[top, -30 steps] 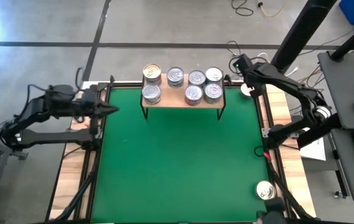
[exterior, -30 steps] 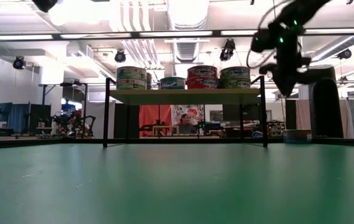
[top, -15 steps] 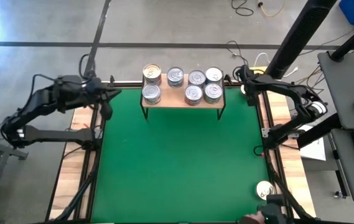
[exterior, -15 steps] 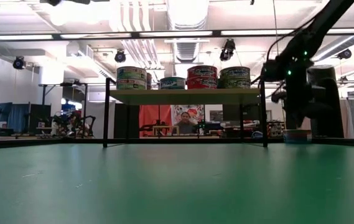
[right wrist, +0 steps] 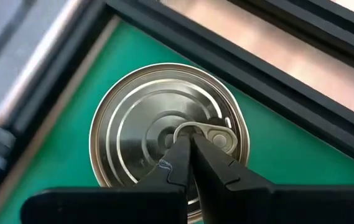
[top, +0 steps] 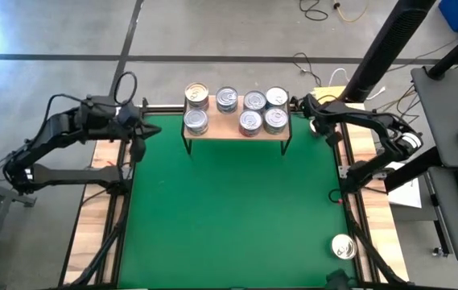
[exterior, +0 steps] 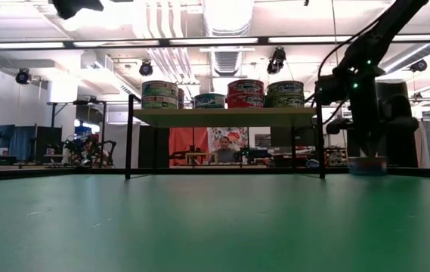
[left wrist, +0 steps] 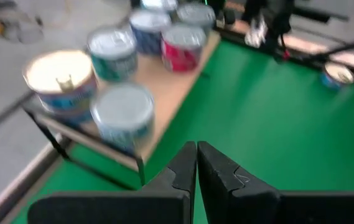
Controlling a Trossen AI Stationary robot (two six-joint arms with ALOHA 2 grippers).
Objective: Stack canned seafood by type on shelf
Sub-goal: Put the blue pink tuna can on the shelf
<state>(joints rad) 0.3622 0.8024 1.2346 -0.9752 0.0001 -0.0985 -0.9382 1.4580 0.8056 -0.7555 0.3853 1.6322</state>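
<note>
my left jaws (left wrist: pixel 196 163) hang pressed together and empty over the worktop's (top: pixel 229 209) far left corner, just off the left end of the shelf (top: pixel 237 129). that arm only waits; i'd leave it there, clear of the shelf legs.

on the shelf stand the stacked cans (top: pixel 237 111): a gold-topped one at the left end, silver tops beside it, and from table height red-sided tins sit between bluish ones toward the right.

my right jaws (right wrist: pixel 188 163) are at the far right corner, past the shelf's right end, together and pointing straight down on a tin (right wrist: pixel 167 137) that rests on the green there. the tips lie over the pull tab at the lid's middle, gripping nothing. that is no hold for a lift. to do this well i judge i must part the jaws wider than the tin, drop one finger each side of its rim, then squeeze on the wall and rise straight, so it doesn't skid against the frame.

another can (top: pixel 342 246) lies at the near right edge, yet to be fetched.
</note>
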